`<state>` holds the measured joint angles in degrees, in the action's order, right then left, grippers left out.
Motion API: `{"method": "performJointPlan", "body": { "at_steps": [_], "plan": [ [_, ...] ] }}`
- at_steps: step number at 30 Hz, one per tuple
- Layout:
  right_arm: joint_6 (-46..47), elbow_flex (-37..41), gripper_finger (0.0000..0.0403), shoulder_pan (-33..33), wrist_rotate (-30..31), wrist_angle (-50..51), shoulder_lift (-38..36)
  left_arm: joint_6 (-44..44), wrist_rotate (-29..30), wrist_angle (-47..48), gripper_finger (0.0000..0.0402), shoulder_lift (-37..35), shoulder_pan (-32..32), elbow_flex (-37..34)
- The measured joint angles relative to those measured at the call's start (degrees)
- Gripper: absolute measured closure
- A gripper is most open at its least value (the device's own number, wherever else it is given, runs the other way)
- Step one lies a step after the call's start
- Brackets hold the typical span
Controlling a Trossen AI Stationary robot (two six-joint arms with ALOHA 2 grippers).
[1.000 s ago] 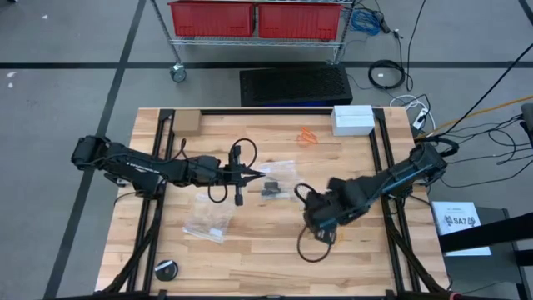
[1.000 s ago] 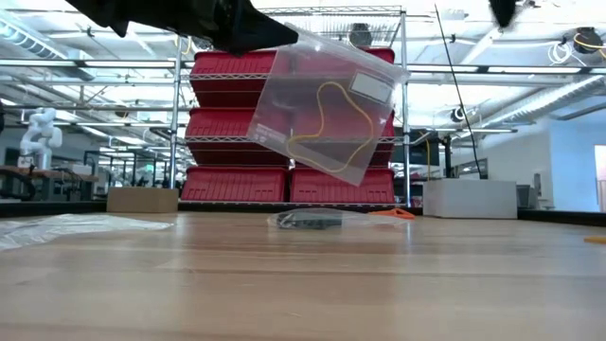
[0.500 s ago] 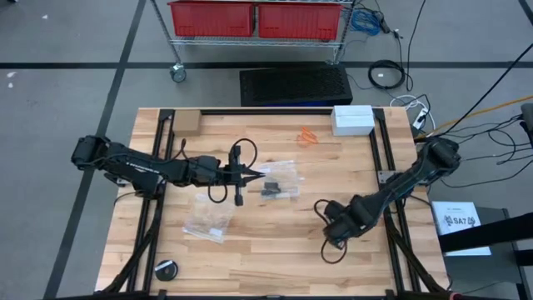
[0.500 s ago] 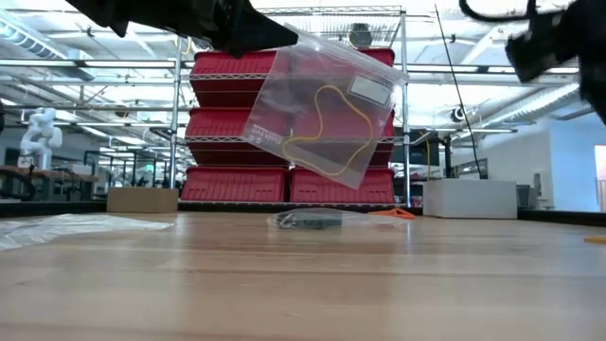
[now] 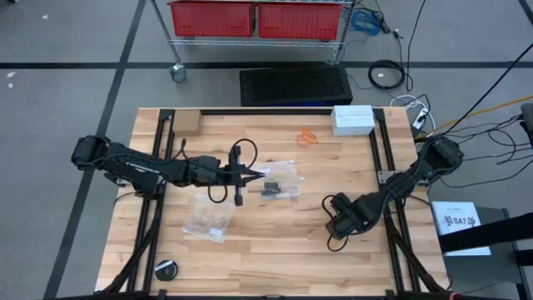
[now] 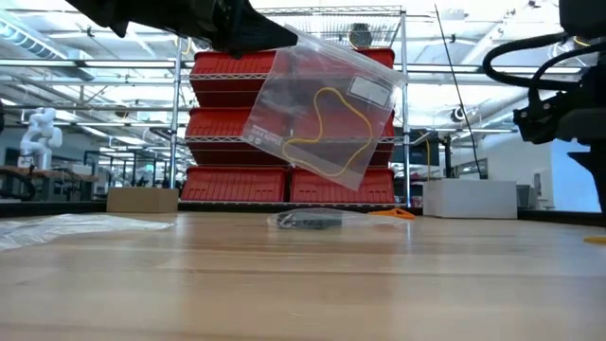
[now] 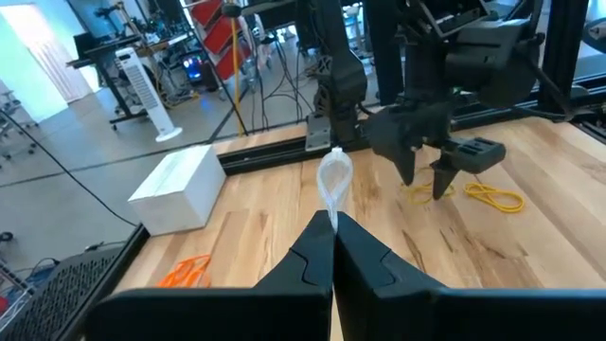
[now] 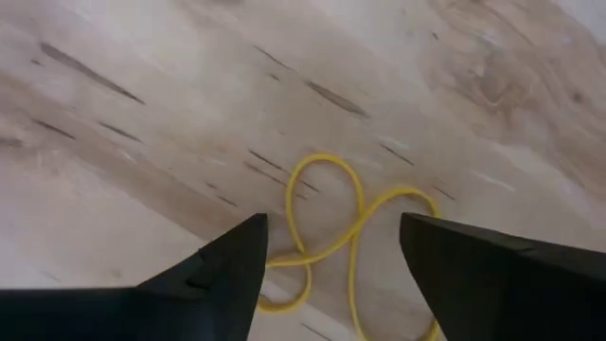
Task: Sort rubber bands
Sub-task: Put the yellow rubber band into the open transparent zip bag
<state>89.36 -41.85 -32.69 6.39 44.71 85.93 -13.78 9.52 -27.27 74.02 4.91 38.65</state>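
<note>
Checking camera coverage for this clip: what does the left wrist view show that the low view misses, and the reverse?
Only the left wrist view: two yellow rubber bands on the wood by the open right pincer.
Only the low view: a yellow band inside the lifted clear bag, and a flat bag lying aside.
Both: the left pincer shut on the clear bag, and the white box.

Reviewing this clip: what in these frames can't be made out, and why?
- Yellow rubber bands under the open right hand: right wrist view, the fingers and the picture's edge cut them off, so no count.
- Contents of the small bag on the table: low view, too small and dark to identify.
- Held bag: the shut left hand pinches it; the left wrist view shows it edge-on, hiding its contents.
- Orange bands: high view, too small to count.
</note>
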Motion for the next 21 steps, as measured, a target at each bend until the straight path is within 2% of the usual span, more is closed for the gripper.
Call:
{"method": "performJointPlan", "body": {
  "at_steps": [2,5,15,17,21],
  "plan": [
    [0.24,0.48,0.0174,0.02,-0.04,-1.29,0.00,0.01,0.00,0.02,0.0401,0.00,0.00,0.00],
    [1.94,1.13,0.0208,0.01,0.33,-2.31,0.52,0.02,0.00,0.02,0.0401,0.00,0.00,0.00],
    [-1.05,0.94,0.0383,-0.04,0.05,-4.85,2.17,0.02,0.00,0.36,0.0401,0.00,0.00,0.00],
    [-2.72,-0.17,0.0397,0.00,-0.10,-4.34,2.34,0.02,0.00,0.35,0.0401,0.00,0.00,0.00],
    [-6.22,-4.22,0.0399,0.48,0.32,-3.73,2.75,0.04,0.00,0.35,0.0401,0.00,0.00,0.00]
  ]
}}
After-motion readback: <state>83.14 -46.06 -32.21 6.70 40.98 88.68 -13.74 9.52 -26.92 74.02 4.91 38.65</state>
